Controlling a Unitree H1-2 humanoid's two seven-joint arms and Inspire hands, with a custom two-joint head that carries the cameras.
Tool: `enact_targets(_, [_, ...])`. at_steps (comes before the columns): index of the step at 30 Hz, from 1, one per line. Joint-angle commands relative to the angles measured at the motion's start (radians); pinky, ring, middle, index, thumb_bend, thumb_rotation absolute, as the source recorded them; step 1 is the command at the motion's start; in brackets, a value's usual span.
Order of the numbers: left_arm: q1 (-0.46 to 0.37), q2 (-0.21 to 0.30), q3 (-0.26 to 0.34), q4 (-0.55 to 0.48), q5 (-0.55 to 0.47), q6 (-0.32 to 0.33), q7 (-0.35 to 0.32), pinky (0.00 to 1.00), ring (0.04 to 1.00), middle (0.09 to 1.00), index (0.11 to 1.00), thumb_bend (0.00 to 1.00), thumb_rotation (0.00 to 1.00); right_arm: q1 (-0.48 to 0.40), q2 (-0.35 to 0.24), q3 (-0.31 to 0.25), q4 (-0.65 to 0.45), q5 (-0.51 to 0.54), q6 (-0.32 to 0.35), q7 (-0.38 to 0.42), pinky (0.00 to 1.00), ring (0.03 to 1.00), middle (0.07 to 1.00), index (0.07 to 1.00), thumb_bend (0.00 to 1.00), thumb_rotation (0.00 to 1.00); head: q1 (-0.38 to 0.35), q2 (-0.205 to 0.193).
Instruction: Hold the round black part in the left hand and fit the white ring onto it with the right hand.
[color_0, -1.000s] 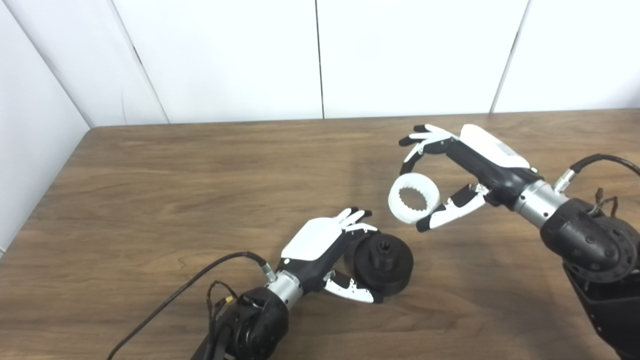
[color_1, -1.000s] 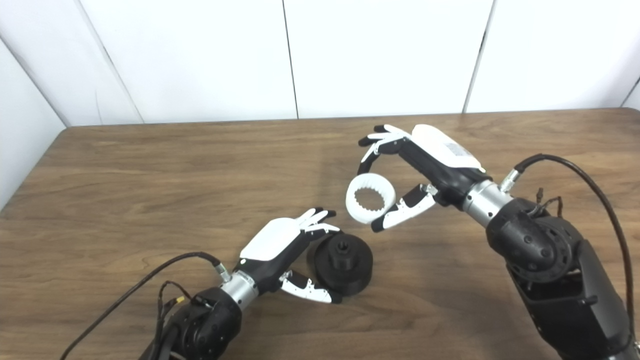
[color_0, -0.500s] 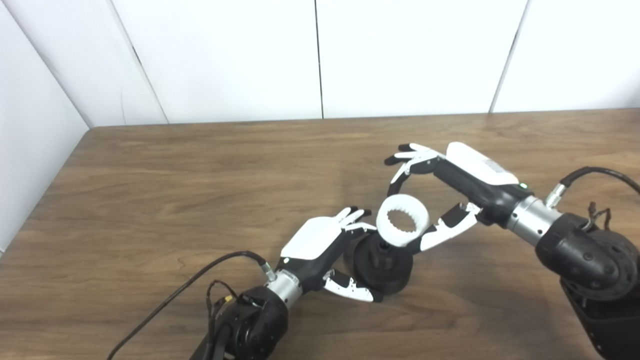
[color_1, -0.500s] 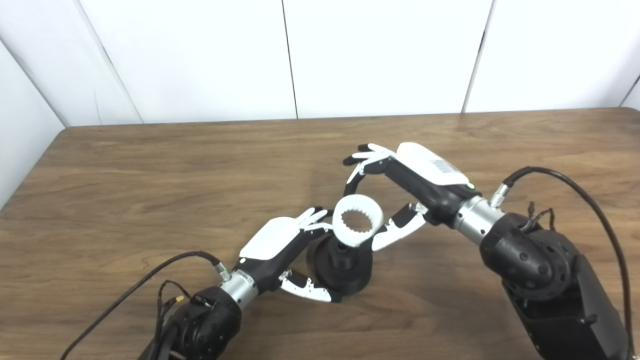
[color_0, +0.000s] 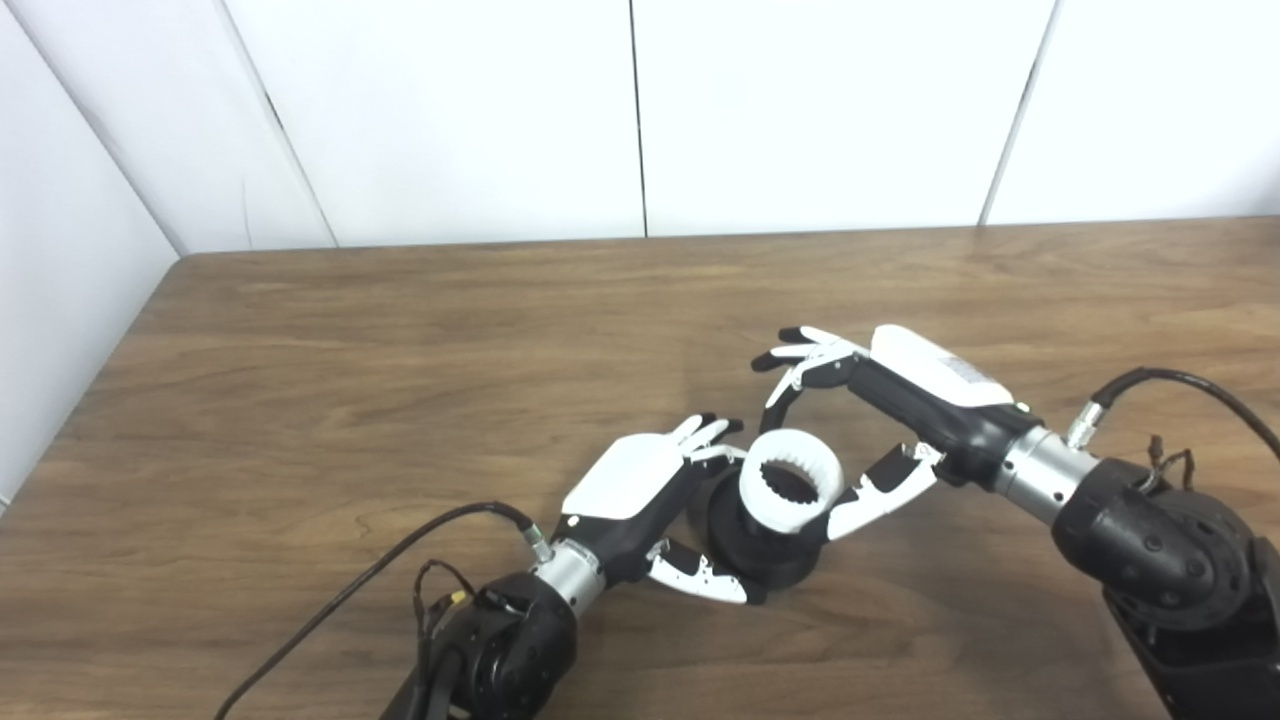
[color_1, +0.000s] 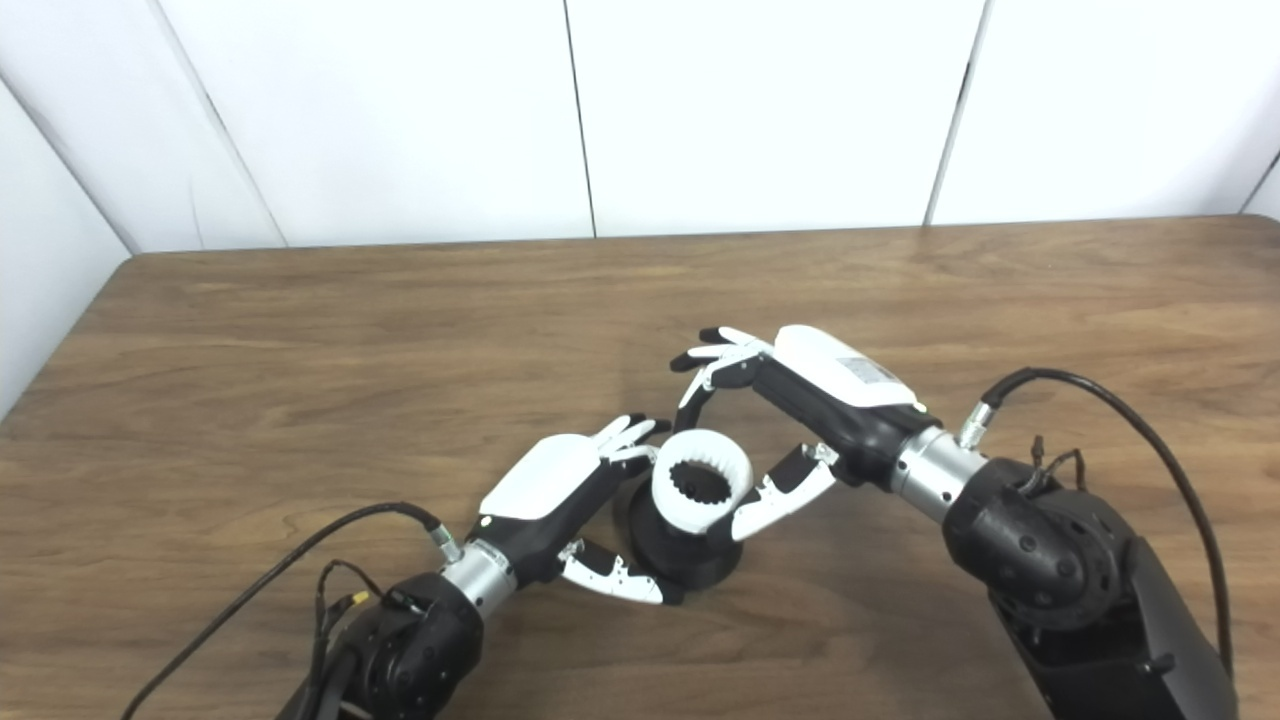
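Left eye view shows it best: the white ring (color_0: 790, 482) is held right over the middle of the round black part (color_0: 762, 540), which rests on the bench (color_0: 300, 380). You can see the toothed inside of the ring with dark showing through its hole, so it looks lined up with the hub. It's not on the hub yet, just held above it.

So I'd call this the fitting step itself, still early in it. The right hand (color_0: 880, 420) has the ring pinched, its fingers (color_0: 800, 365) curled over the far side of the ring and the thumb pressing the near right edge. The left hand (color_0: 650, 500) is wrapped on the black part from its left side, fingertips on the upper rim and thumb along the lower front edge, so it's gripping the part to steady it.

Next move, as I read it: push the ring straight down, maybe with a small twist so the teeth mesh, while the left hand keeps the base from sliding. Then let go of the ring.

What could get in the way: the left fingertips sit just beside the ring's left edge, nearly touching, so the ring might catch on them going down. A tilted ring could also jam on the hub.

Around the black part there's not much. A black cable (color_0: 380, 580) trails off to the lower left from the left wrist, well clear. White wall panels (color_0: 640, 110) stand behind the far edge of the bench.
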Motion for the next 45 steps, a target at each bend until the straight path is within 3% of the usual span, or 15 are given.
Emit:
enact_targets(1, [0.013, 0.013, -0.014, 0.025, -0.002, 0.039, -0.062, 0.9, 1.0, 0.971, 0.772, 0.95, 0.36, -0.032, 0.002, 0.001, 0.0, -0.006, -0.044, -0.016, 0.84, 0.962, 0.864, 0.581, 0.83, 0.25, 0.0, 0.001])
enact_targets(11, [0.013, 0.012, -0.012, 0.034, -0.01, 0.031, -0.057, 0.91, 1.0, 0.973, 0.772, 0.95, 0.36, -0.055, -0.003, 0.022, 0.015, -0.022, -0.057, -0.002, 0.86, 0.971, 0.875, 0.582, 0.82, 0.28, -0.005, -0.004])
enact_targets(26, [0.009, 0.008, -0.013, 0.049, -0.011, 0.027, -0.049, 0.91, 1.0, 0.973, 0.771, 0.96, 0.35, -0.114, 0.003, 0.003, 0.006, -0.03, -0.041, -0.007, 0.84, 0.971, 0.865, 0.576, 0.83, 0.24, -0.005, -0.009])
enact_targets(45, [0.009, 0.01, -0.013, 0.051, -0.011, 0.022, -0.047, 0.9, 1.0, 0.973, 0.768, 0.96, 0.36, -0.114, -0.008, -0.005, 0.014, -0.037, -0.043, 0.01, 0.85, 0.968, 0.86, 0.577, 0.84, 0.23, -0.007, -0.006])
